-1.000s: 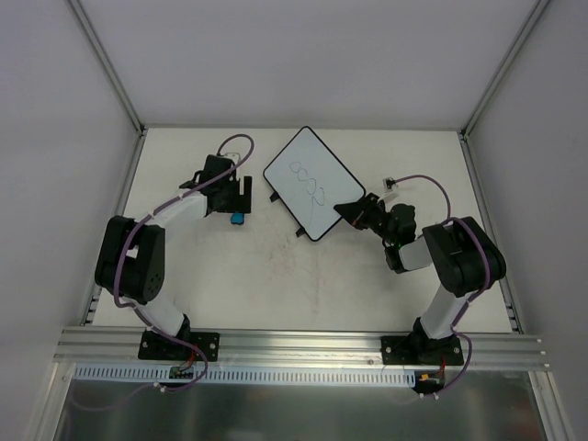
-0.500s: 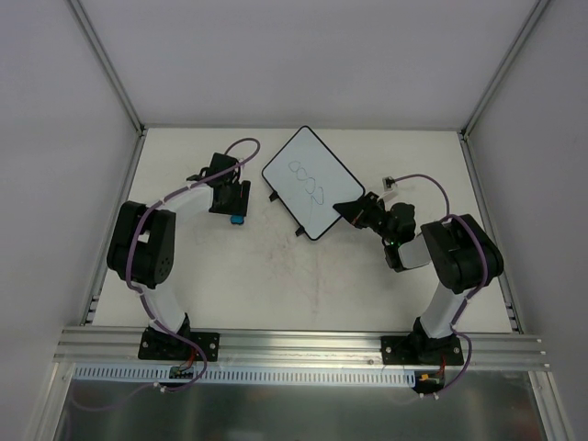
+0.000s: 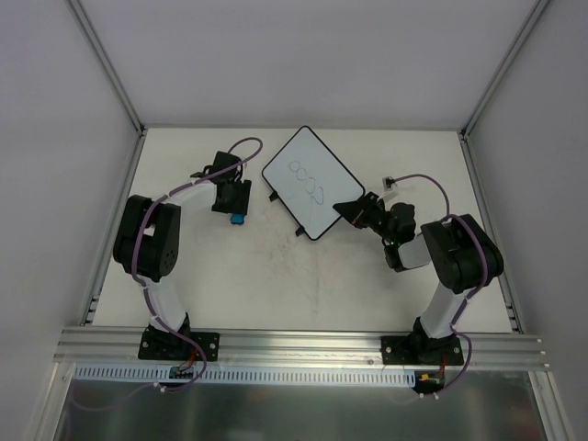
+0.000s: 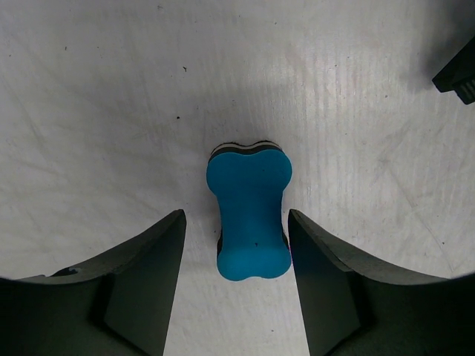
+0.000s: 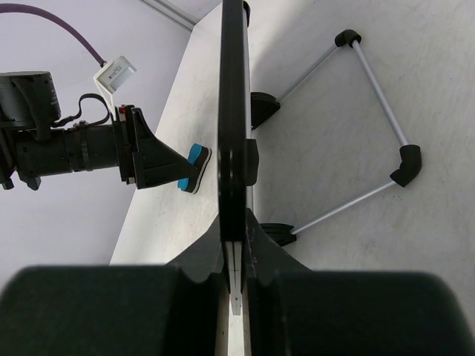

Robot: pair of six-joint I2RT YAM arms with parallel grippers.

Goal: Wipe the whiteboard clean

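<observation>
so, the left fingers (image 4: 141,289) stand wide apart and hold nothing. the blue eraser (image 4: 249,215) lies between them, touching neither, its long side running the same way as the fingers. the left gripper (image 4: 236,219) hangs low over the table (image 4: 89,111), straddling the block.

the right gripper (image 5: 235,245) is closed on the rim of the board (image 5: 234,89), which the right wrist view shows edge-on as a thin black line running up from the pinch. a wire stand (image 5: 378,81) reaches out from the board's back side onto the table. how steeply the board leans i cannot tell.

from above, the board sits mid-table toward the far side, turned corner-on. the right gripper is at its near right corner and the eraser lies near its left corner but apart from it. dark scribbles (image 3: 306,179) cross its white face, seemingly whole.

the step in hand looks like picking up the eraser, with the wiping not yet begun. the next move likely calls for closing the left fingers squarely on the eraser's sides. after that comes a lift, a carry right to the board, and a flat press on the marks while the right grip steadies the rim.
</observation>
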